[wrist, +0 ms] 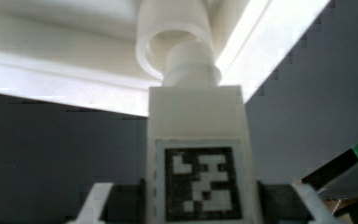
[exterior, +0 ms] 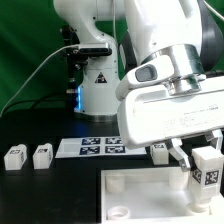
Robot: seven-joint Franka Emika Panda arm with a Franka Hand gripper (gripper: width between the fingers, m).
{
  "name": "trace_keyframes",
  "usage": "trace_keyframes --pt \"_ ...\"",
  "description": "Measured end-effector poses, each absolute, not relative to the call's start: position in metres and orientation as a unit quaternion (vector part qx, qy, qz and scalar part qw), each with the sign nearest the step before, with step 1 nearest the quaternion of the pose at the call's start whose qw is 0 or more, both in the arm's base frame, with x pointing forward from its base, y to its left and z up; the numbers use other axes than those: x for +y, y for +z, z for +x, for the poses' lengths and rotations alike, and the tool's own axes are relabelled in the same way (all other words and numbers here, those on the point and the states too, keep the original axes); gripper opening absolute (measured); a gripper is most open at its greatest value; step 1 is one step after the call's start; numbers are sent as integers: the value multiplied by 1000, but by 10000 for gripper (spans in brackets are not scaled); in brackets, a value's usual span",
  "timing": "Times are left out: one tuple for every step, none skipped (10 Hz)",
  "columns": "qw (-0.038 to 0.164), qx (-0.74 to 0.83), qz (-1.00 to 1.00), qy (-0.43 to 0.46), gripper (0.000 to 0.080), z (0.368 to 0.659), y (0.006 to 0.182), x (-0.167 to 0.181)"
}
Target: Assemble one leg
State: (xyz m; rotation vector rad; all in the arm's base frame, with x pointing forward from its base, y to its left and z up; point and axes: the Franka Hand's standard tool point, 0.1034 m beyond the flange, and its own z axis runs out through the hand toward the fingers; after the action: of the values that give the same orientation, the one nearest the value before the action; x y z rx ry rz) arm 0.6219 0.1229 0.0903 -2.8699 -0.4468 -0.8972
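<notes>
Clamping a small white plastic leg (exterior: 206,172) bearing a square marker tag, the gripper (exterior: 201,160) hangs lower right over a large white tray-like piece (exterior: 140,196).

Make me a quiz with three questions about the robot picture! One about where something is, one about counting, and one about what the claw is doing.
1. Where is the leg at the gripper?
A. At the exterior view's left edge
B. At the exterior view's right, by the big white piece
C. Behind the robot's base

2. How many legs stand to the exterior view's left of the marker board?
A. None
B. Five
C. Two

3. What is the gripper doing?
A. It is shut on the leg
B. It is wide open and empty
C. It is out of sight

Answers:
1. B: the tagged leg hangs at that side, by the white piece.
2. C: two small white blocks stand there side by side.
3. A: the wrist view shows fingers flanking the leg.
</notes>
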Motion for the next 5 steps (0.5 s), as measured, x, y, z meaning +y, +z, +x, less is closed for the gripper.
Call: trace_keyframes --pt "50 -146 -942 -298 291 620 90 122" --pt "49 -146 -941 -302 291 618 90 121" --pt "48 -145 -940 -304 291 617 89 119" --pt "47 -142 -941 -304 291 617 88 116" --pt "47 -142 -940 -306 291 618 88 116"
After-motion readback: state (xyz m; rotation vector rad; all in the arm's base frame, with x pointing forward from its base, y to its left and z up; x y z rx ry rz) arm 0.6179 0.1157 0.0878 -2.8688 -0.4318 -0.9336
